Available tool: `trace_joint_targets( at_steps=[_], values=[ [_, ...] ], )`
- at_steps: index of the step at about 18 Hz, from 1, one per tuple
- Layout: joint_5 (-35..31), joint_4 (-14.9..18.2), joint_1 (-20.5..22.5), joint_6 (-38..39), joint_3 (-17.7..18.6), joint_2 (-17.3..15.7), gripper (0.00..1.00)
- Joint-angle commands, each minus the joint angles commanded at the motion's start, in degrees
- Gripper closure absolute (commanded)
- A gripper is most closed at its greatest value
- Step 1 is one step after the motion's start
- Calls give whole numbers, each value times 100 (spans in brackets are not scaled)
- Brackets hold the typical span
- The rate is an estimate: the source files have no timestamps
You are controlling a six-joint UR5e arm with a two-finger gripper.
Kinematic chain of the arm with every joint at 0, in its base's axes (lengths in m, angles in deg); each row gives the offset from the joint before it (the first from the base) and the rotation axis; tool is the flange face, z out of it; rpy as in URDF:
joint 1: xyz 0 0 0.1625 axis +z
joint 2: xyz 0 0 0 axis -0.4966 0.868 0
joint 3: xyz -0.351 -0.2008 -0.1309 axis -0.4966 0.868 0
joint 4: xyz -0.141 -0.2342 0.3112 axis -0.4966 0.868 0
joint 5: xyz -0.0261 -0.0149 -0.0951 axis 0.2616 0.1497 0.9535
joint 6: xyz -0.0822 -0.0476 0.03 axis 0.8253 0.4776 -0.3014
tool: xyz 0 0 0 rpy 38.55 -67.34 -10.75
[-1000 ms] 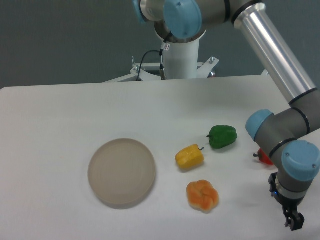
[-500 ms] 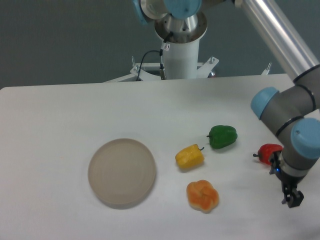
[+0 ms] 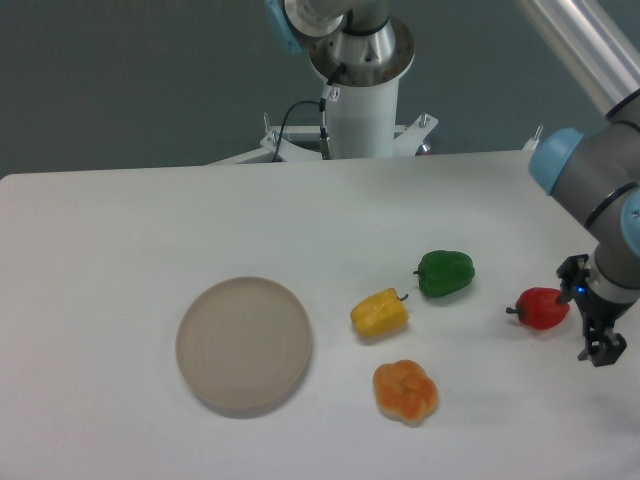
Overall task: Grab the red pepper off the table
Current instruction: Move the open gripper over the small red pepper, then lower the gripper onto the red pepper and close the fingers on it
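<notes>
The red pepper (image 3: 542, 308) lies on the white surface (image 3: 120, 230) near its right edge, stem pointing left, well to the right of the green pepper (image 3: 445, 273). The claw (image 3: 597, 350) hangs just right of it and a little nearer the camera, fingers pointing down; it holds nothing, and from this angle I cannot tell how far apart its fingers stand. It looks offset from the pepper, not centred over it, so the grasp is not yet set up.

The main risk, as I judge it, is a descent from this offset: one finger could land on the pepper's glossy rounded shoulder and push it left or roll it away instead of straddling it. A glancing squeeze on such a smooth skin could also let it slip out as the arm lifts. The yellow pepper (image 3: 379, 313), the orange lobed pepper (image 3: 405, 391) and the round beige plate (image 3: 244, 345) sit well off to the left, out of harm's way.
</notes>
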State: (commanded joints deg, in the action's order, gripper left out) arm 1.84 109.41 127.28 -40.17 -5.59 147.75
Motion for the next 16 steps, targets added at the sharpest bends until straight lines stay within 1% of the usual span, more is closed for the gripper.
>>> trace_joint_targets(
  at_steps=[2, 7, 14, 16],
  values=[
    [18, -35, 9, 0, 175, -53, 0],
    [9, -96, 18, 0, 448, -88, 0],
    [9, -140, 26, 9, 606, -97, 0],
    [9, -359, 26, 0, 703, -79, 0]
  ],
)
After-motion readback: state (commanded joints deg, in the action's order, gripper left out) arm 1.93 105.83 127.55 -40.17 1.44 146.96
